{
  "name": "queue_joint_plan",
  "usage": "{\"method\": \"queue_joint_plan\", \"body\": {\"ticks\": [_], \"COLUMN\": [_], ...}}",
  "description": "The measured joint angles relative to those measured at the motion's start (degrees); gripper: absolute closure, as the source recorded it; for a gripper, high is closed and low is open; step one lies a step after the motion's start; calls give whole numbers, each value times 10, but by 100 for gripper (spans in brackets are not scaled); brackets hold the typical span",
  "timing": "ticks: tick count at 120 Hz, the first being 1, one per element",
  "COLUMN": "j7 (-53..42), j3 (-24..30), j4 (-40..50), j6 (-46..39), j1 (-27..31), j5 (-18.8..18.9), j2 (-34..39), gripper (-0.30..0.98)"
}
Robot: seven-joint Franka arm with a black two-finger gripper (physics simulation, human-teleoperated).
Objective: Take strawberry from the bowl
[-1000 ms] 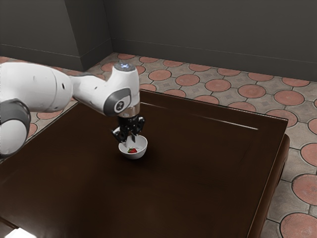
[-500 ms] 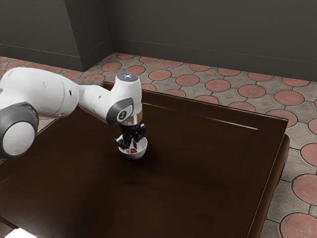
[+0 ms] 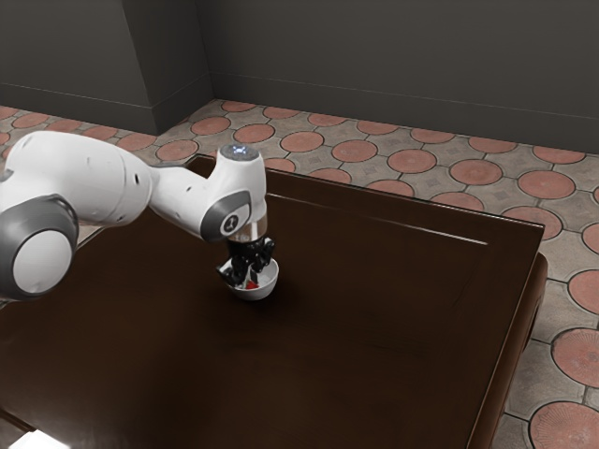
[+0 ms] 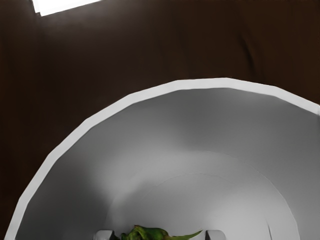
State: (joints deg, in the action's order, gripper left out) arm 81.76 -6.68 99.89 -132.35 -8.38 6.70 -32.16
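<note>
Exterior view: I have the hand (image 3: 250, 278) lowered into the white bowl (image 3: 268, 287), at the strawberry (image 3: 252, 284). I cannot tell whether the hand is released or clenched on the fruit. The strawberry lies inside the bowl, which sits on the dark brown bench (image 3: 374, 327); I read its flesh as bright red, partly hidden by the hand. Wrist view: its leafy cap (image 4: 145, 233) is mottled green, crumpled, with one slender leaf tapering to a point.
</note>
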Motion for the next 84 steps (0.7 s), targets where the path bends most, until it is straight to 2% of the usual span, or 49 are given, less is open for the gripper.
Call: {"method": "queue_joint_plan", "body": {"ticks": [20,38,46,56,68,72,84], "j7": [2,4,6,8,10,11,7], "j3": [1,2,3,34,71,75,78], "j4": [6,25,27,23,13,12,10], "j6": [2,29,47,58,50,46,31], "j1": [-5,-8,-30,-48,-52,-52,-46], "j5": [3,6,6,5,3,3,4], "j2": [17,98,126,125,84,75,67], "gripper": [65,70,71,72,73,72,52]}}
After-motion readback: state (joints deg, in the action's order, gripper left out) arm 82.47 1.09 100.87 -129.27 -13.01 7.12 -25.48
